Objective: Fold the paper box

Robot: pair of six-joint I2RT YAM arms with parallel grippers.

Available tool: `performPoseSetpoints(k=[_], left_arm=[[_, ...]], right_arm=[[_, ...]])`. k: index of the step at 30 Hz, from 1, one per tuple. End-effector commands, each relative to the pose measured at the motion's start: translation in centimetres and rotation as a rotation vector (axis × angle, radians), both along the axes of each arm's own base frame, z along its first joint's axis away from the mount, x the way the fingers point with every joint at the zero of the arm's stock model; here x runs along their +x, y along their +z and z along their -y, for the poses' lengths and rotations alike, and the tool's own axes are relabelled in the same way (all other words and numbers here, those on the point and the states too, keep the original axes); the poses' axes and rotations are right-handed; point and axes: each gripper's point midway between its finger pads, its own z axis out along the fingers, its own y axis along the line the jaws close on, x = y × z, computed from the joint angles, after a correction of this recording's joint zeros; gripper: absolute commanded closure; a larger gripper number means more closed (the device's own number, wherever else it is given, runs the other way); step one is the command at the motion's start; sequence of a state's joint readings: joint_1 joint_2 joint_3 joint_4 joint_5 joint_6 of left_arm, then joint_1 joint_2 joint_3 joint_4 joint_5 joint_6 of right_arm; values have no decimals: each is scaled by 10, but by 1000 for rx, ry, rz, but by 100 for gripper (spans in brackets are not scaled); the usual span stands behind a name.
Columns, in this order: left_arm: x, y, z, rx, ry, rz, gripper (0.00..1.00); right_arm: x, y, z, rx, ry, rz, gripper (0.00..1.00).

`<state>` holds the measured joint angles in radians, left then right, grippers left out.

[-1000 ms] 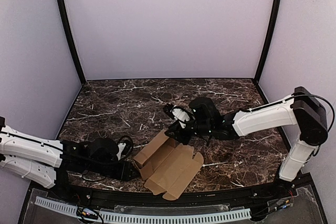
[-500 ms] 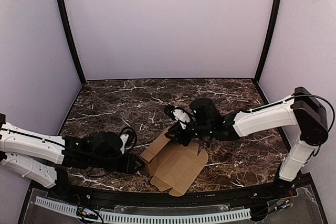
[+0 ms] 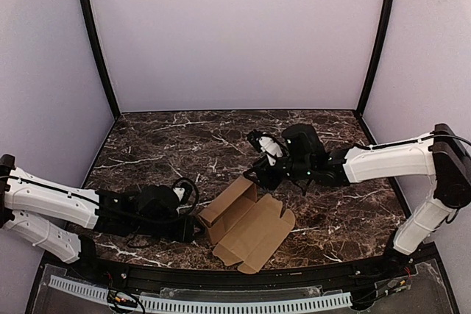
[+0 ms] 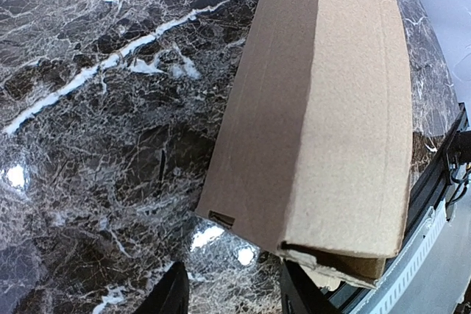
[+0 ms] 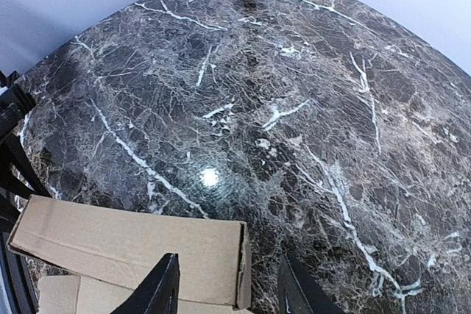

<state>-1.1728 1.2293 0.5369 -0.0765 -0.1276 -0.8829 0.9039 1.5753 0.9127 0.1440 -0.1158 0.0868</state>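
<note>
The paper box (image 3: pixel 249 224) lies on the dark marble worktop (image 3: pixel 162 145), near the front edge, between the two arms. It is a plain brown cardboard sheet, partly folded up, with small tabs along its near and right edges. Its far-left panel is raised from the worktop and stands tilted, like a low wall.

The left gripper (image 3: pixel 196 227) is low over the worktop at the left corner of the box, just beside the cardboard. From the top view I cannot tell if it touches the cardboard. In the left wrist view its two fingers (image 4: pixel 171 295) are spread, and the marble shows between them. The brown panel fills the right part of that view, just ahead of the fingertips, and its near corner is close above the right one. Nothing is pinched between them.

The right gripper (image 3: pixel 259 174) hangs at the far side of the box, just beyond the top edge of the raised panel. In the right wrist view its fingers are also spread apart. The long cardboard panel lies below and to the left. Its short cut end falls in the gap between the fingers, but they do not press on it. A bright light spot (image 5: pixel 210 176) reflects on the marble ahead of this gripper.

Pale lilac walls (image 3: pixel 235 34) close the worktop on three sides
</note>
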Motion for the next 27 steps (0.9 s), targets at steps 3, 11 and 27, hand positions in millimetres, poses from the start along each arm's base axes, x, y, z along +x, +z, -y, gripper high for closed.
performPoseSetpoints(k=[3, 11, 27], left_arm=[[6, 8, 3, 6, -1, 40, 57], [15, 13, 7, -14, 12, 58, 57], [40, 15, 15, -51, 29, 79, 57]], right_arm=[[7, -9, 3, -7, -21, -96, 55], [3, -26, 1, 13, -5, -230, 55], [-12, -32, 7, 46, -16, -332, 59]])
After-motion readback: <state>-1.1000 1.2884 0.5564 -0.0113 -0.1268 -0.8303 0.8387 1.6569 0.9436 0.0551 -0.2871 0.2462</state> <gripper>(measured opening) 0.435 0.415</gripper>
